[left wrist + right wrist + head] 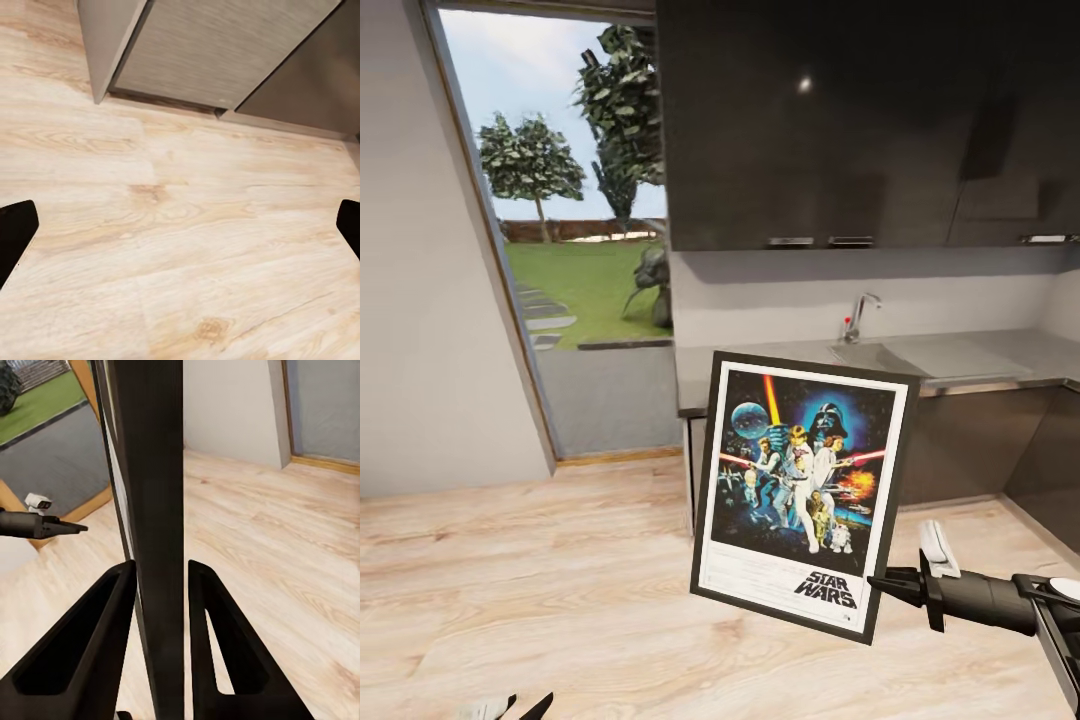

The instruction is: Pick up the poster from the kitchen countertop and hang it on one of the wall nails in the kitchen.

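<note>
the right gripper (pixel 882 583) has the poster (pixel 803 487) pinched by its lower right edge, holding it up off the wooden floor (pixel 540 590) in front of the kitchen countertop (pixel 1000 358), well clear of the worktop itself. the poster stands nearly upright, tipped a little, its dark blue artwork and black star wars logo facing the head camera. from the right wrist the frame shows edge-on as a dark strip, with the two black fingers (pixel 90 645) pressed against it from either side. behind it the steel countertop runs along the wall with its sink and chrome tap (pixel 860 314), dark wall cabinets (pixel 860 120) above and grey cabinet fronts (pixel 970 440) below. a big window (pixel 575 200) beside the counter looks onto grass and trees. the left gripper (pixel 180 229) hangs low over the floorboards near the cabinet base, its fingertips (pixel 15 232) spread wide apart with nothing between them.
</note>
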Motion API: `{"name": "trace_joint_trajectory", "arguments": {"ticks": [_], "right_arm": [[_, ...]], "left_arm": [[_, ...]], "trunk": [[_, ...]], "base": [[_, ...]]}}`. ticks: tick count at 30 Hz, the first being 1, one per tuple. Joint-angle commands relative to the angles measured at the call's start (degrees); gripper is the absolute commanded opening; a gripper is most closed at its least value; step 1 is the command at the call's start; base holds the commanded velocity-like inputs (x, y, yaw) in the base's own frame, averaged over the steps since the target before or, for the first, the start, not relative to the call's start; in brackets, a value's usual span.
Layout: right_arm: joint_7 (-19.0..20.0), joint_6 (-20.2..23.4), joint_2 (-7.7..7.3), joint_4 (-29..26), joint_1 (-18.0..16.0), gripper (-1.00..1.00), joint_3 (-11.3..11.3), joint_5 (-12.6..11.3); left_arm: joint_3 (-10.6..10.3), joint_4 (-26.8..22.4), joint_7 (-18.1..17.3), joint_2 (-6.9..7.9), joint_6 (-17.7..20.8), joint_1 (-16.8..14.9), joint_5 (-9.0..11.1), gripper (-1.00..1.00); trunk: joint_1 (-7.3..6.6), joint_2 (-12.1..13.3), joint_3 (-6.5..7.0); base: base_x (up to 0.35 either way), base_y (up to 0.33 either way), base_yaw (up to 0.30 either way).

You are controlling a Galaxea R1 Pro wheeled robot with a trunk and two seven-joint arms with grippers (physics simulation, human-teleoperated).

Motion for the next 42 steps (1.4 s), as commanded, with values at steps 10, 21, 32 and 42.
{"name": "trace_joint_trajectory", "arguments": {"ticks": [10,21,32,42], "right_arm": [[0.29,0.50,0.09,-0.13,-0.05,-1.00,0.06,0.18],[0.23,0.49,0.10,-0.16,-0.03,-1.00,0.08,0.21],[0.23,0.51,0.10,-0.18,-0.03,-1.00,0.08,0.21],[0.23,0.51,0.10,-0.16,-0.04,-1.00,0.02,0.21]], "left_arm": [[-0.41,0.09,-0.25,0.02,-0.07,-0.06,0.59,1.00],[-0.41,0.09,-0.29,0.03,0.01,-0.06,0.59,1.00],[-0.41,0.09,-0.22,0.02,0.05,-0.06,0.59,1.00],[-0.41,0.09,-0.13,0.02,0.05,-0.06,0.59,1.00]], "trunk": [[0.04,-0.14,-0.14],[0.04,-0.14,-0.14],[0.04,-0.14,-0.14],[0.04,-0.14,-0.14]], "base": [[0.000,0.291,0.063],[0.000,0.295,0.272],[0.075,0.298,0.288],[0.216,0.278,0.278]]}}
